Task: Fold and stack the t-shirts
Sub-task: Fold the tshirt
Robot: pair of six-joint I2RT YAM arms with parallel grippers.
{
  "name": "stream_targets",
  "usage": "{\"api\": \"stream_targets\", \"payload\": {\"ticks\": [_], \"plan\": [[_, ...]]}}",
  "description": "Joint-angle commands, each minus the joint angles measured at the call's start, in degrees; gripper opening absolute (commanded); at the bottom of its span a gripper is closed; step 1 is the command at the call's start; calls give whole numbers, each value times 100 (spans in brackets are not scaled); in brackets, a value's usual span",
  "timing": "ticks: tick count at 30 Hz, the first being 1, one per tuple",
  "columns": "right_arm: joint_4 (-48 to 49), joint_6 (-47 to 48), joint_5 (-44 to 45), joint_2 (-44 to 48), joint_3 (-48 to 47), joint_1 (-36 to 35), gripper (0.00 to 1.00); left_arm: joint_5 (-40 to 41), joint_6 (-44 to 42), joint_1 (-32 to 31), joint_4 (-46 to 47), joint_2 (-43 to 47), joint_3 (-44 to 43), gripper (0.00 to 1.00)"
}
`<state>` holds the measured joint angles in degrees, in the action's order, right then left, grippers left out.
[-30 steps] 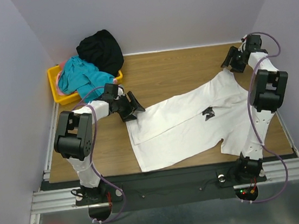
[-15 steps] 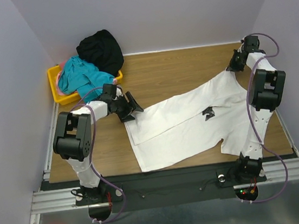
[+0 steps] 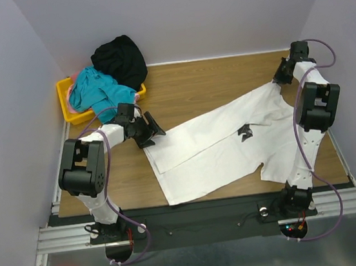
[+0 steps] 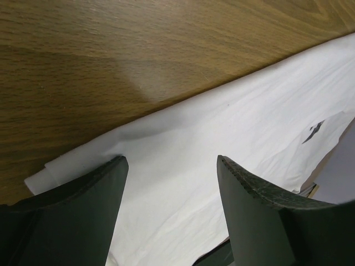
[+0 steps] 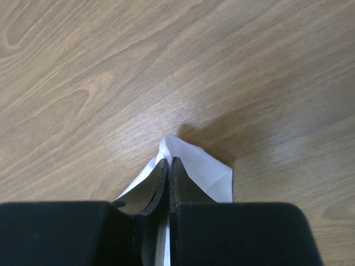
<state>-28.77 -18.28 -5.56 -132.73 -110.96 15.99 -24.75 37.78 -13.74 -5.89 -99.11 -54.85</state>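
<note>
A white t-shirt (image 3: 218, 144) with a small black print (image 3: 246, 132) lies spread diagonally on the wooden table. My left gripper (image 3: 154, 131) is open at the shirt's left corner. In the left wrist view its two dark fingers (image 4: 83, 213) straddle the white cloth (image 4: 222, 138), and the gripper (image 4: 169, 166) holds nothing. My right gripper (image 3: 279, 77) is at the shirt's far right corner. In the right wrist view this gripper (image 5: 168, 162) is shut on a pinched point of the white fabric (image 5: 208, 172), raised slightly off the wood.
A yellow bin (image 3: 66, 106) at the back left holds a teal garment (image 3: 95, 91), a pink one and a black one (image 3: 119, 59) piled on top. Walls close in on the left, back and right. Bare wood (image 3: 204, 81) lies behind the shirt.
The right gripper has shut on the shirt's far corner. The left gripper has shifted a little left, staying open.
</note>
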Motion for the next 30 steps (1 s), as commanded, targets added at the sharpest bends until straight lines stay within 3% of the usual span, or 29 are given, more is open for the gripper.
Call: {"api": "stream_targets", "payload": {"ticks": [1, 7, 10, 13, 14, 17, 20, 23, 30], "plan": [[197, -211, 380, -95, -374, 27, 6, 832, -359, 117, -729, -47, 361, 79], [197, -281, 521, -227, -567, 106, 6, 937, -403, 134, -808, -56, 291, 79], [197, -360, 521, -201, -681, 202, 13, 946, -403, 134, -835, -47, 186, 79], [188, -360, 433, -157, -813, 273, 29, 955, -429, 126, -878, -82, -16, 79], [197, -343, 433, -122, -822, 282, 42, 990, -455, 126, -905, -108, -191, 79], [197, -307, 468, 53, -787, 300, 59, 1042, -508, 108, -1045, -144, -517, 79], [197, -246, 268, 317, -708, 308, 63, 1165, -631, 91, -1238, -205, -1079, 79], [197, -193, -127, 842, -200, 300, 63, 1376, -781, -6, -1485, -328, -1720, 80], [284, -26, -498, 3075, 2452, -51, 63, 1614, -798, -682, -1556, -495, -2828, 80]]}}
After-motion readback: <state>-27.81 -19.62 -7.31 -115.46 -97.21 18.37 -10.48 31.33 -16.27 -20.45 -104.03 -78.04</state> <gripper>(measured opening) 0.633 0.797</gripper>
